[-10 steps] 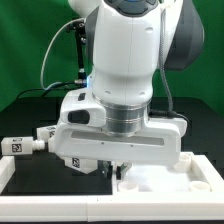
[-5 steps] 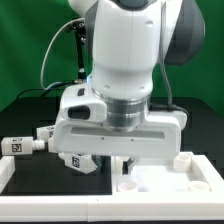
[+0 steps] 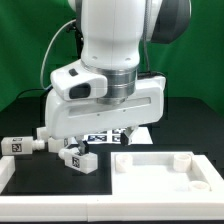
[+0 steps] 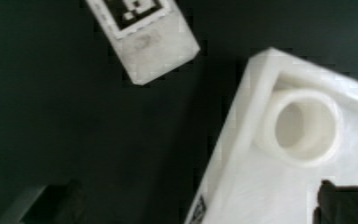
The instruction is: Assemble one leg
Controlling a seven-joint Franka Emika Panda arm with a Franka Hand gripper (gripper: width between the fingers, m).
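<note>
- Gripper [image 3: 118,130] hung over the table at the middle of the exterior frame, tucked under the big white hand. From there I saw both of its dark fingertips, standing wide apart.
- One leg [image 3: 78,158] lay on the black table [image 3: 30,178], lower left of centre. Its tag faced the camera, and it sat clear of the gripper.
- At the left edge two more legs [image 3: 15,146] lay close together in a row.
- I had the white tray-like piece [image 3: 165,175] at lower right, flat on the table, with round bosses near its far right corner.
- Behind the gripper I saw the marker board [image 3: 142,130], partly hidden by the hand.
- On the wrist camera the two dark fingertips [image 4: 43,205] stood well apart, blurred, with nothing clamped between them.
- That view showed a leg lying tilted on the black surface, tag up. It was near a corner of the tray-like piece but not touching it.
- In that corner I saw a round socket [image 4: 300,125].
</note>
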